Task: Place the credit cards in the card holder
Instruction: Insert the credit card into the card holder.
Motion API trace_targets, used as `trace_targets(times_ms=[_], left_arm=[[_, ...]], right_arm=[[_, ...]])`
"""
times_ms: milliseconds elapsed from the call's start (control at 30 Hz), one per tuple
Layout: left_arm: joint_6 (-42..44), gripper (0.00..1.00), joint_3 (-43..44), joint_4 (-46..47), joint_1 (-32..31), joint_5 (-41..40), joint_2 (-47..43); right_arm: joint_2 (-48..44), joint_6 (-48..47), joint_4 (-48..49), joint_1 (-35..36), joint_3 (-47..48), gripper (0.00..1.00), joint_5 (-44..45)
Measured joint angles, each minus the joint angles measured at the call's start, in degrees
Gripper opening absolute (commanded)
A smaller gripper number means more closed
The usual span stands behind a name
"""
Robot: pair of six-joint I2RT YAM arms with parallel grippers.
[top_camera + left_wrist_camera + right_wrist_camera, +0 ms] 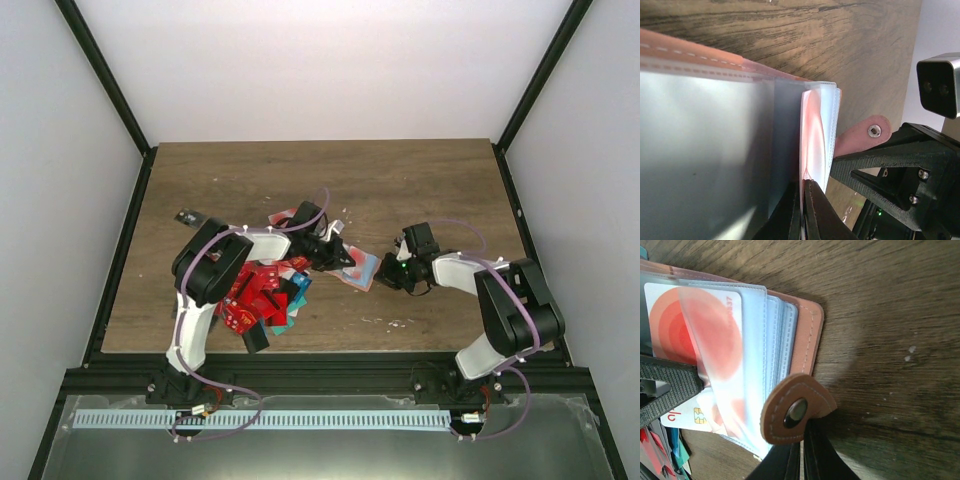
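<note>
From above: reaching toward each other near the middle of the table [420, 190], the left gripper [335, 255] from the left and the right gripper [383, 272] from the right, both touching the card holder [358, 268] lying open between them. Sprawling in a loose heap under the left arm, just left of the holder: the credit cards [262, 295], mostly red with some teal. Lying well apart near the table's left edge: one dark card [187, 216].

From the left wrist: pinching a white card at the holder's clear sleeves [815, 125] with fingers pressed together, only the card's thin edge showing between them. Lying flat on the wood, with the pink stitched cover peeking out along the top. Sticking out to the right: the snap tab [862, 137], running into the tip of the right gripper.

From the right wrist: clamping the snap tab between closed fingers, its metal stud facing the camera. Fanning out left of the tab: the sleeves, with a white card with a red spot [670, 315] lying partly under the top one; not telling whether fully slotted in. Gripping the white card at the left: a dark finger of the left gripper. Showing in the lower left corner: a bit of the red and teal heap
</note>
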Motion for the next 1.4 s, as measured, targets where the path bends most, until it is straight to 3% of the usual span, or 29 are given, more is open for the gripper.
trace_targets(times_ms=[800,1000,1400], left_arm=[[2.91,0.05,3.76,-2.16,-2.01,2.91,2.86],[6.01,0.20,5.05,-5.18,-2.01,3.91,3.52],[11.87,0.49,9.64,-21.77,-3.32,0.39,0.66]], right_arm=[[2.62,-0.57,-3.78,-0.15,3.76,0.05,-1.16],[3.74,-2.64,-6.38,-0.15,5.64,0.05,-1.07],[6.23,-5.07,-2.89,0.09,7.32,0.05,-1.20]])
